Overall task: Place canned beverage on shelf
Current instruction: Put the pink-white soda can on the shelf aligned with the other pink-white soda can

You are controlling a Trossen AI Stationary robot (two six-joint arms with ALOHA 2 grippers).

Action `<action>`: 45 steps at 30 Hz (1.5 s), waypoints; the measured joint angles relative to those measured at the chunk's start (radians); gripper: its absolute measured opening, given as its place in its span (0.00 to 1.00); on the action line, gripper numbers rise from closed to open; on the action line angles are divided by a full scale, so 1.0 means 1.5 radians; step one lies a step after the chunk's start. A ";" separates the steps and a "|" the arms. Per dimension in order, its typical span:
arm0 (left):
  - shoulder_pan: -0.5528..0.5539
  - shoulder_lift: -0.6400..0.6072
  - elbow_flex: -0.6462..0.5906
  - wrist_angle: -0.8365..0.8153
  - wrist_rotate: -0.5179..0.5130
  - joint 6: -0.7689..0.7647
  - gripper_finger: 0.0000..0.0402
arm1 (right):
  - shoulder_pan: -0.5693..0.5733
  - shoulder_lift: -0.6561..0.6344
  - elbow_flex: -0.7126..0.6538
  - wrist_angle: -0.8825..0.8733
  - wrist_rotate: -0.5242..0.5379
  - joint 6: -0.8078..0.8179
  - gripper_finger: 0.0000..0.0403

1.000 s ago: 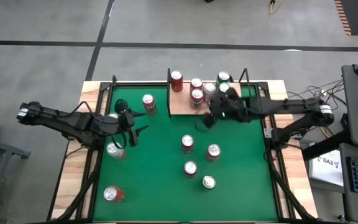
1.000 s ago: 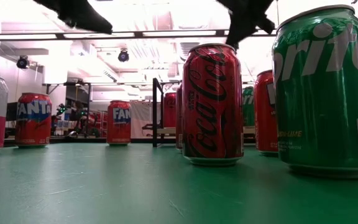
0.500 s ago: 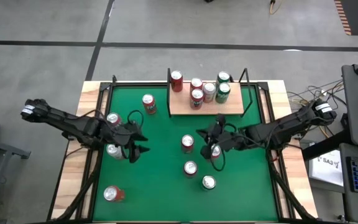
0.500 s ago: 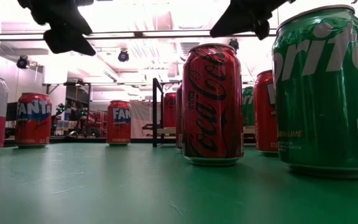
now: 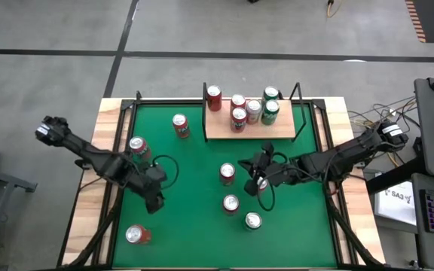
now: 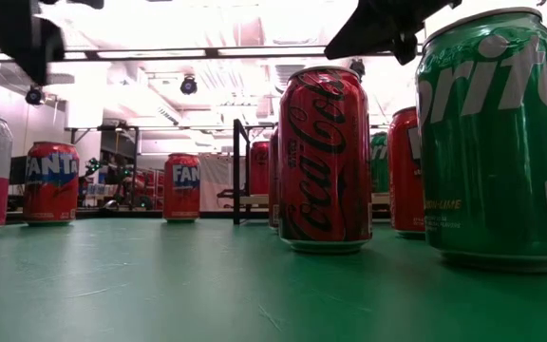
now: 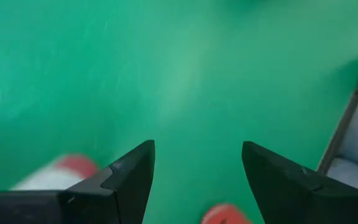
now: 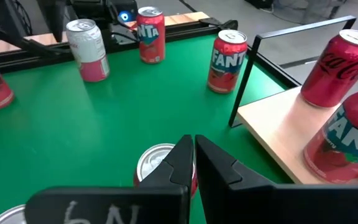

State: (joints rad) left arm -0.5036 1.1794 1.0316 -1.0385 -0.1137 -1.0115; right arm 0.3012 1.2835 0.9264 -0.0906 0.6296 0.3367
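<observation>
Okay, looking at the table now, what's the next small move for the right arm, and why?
Probably open the right pincer before dropping lower. Its fingers are shut and empty, hovering close by a red can in the middle of the green table, so it can't straddle a can as it is. The shelf already holds five cans. The left pincer is open over bare felt.

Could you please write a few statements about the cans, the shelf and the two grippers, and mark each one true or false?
1. The shelf holds five cans. True.
2. The right gripper holds a can. False: its fingers are shut on nothing, above the green table near its middle.
3. The left gripper is open. True, with only green felt between its fingers.
4. Every can is on the shelf. False: seven cans stand on the table, among them a Fanta can left of the shelf.
</observation>
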 joint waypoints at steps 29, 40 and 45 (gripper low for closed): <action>-0.021 -0.016 0.004 -0.353 -0.075 -0.264 0.56 | 0.000 0.023 0.001 0.014 0.000 0.008 0.02; -0.021 -0.014 -0.027 -0.350 -0.057 -0.296 0.60 | 0.000 0.023 0.001 0.014 -0.001 0.008 0.02; -0.021 -0.017 -0.025 -0.343 -0.058 -0.291 0.62 | 0.000 0.023 0.001 0.014 -0.001 0.008 0.02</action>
State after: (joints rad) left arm -0.5350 1.1539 0.9937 -1.5528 -0.2000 -1.4479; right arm 0.3012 1.3186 0.9279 -0.0692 0.6289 0.3490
